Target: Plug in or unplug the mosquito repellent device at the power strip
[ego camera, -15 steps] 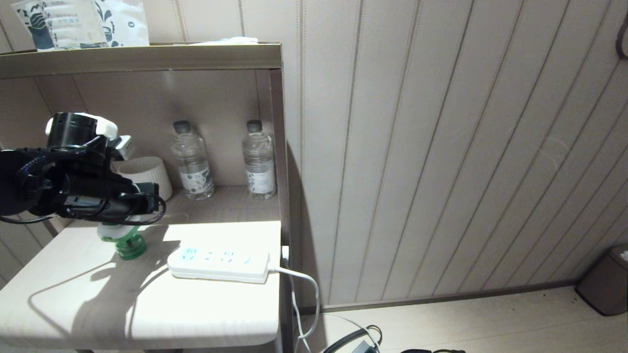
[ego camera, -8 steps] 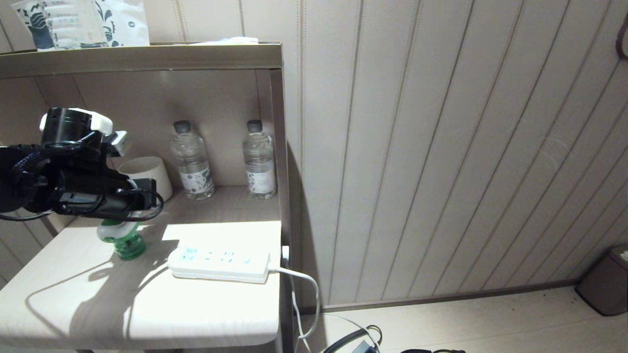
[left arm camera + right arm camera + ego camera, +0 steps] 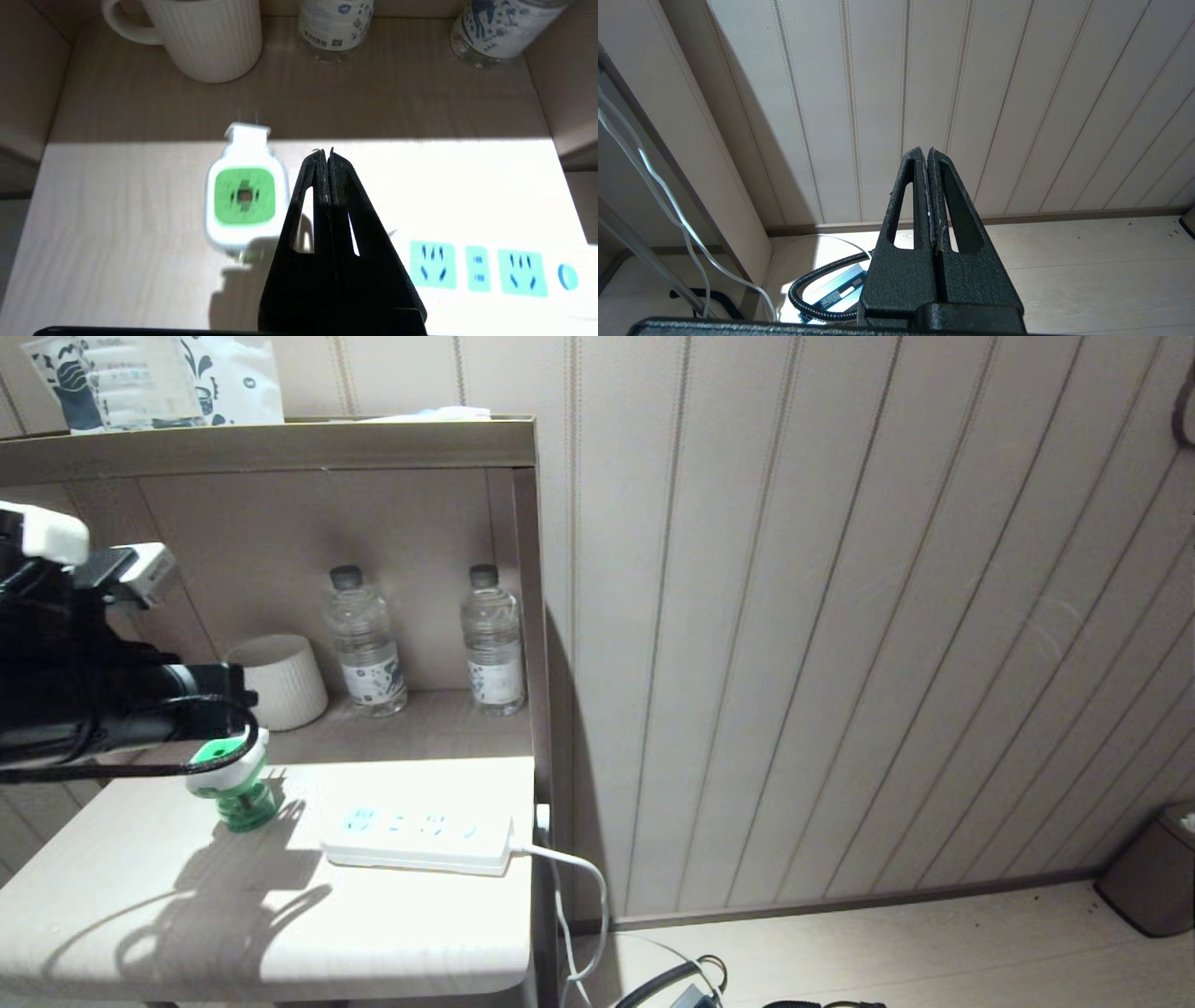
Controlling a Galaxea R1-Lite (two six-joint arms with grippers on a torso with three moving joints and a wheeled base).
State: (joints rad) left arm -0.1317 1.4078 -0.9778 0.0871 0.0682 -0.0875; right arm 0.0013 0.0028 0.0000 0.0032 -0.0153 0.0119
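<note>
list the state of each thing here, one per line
mosquito repellent device: unplugged, upright on the table, not held
power strip: flat on the table, sockets empty
left gripper: fingers shut, empty, above the table
right gripper: fingers shut, empty
water bottles: upright, capped
mug: upright on the shelf

Two water bottles (image 3: 364, 644), one mug (image 3: 280, 679), one mosquito repellent device (image 3: 233, 784), one power strip (image 3: 420, 835)

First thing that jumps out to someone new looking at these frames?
The bright green mosquito repellent device stands upright in a patch of sun on the table, unplugged, apart from the white power strip on its right. Above the device hangs the black left pincer, shut and empty. Two water bottles and a white mug sit on the shelf behind.
</note>
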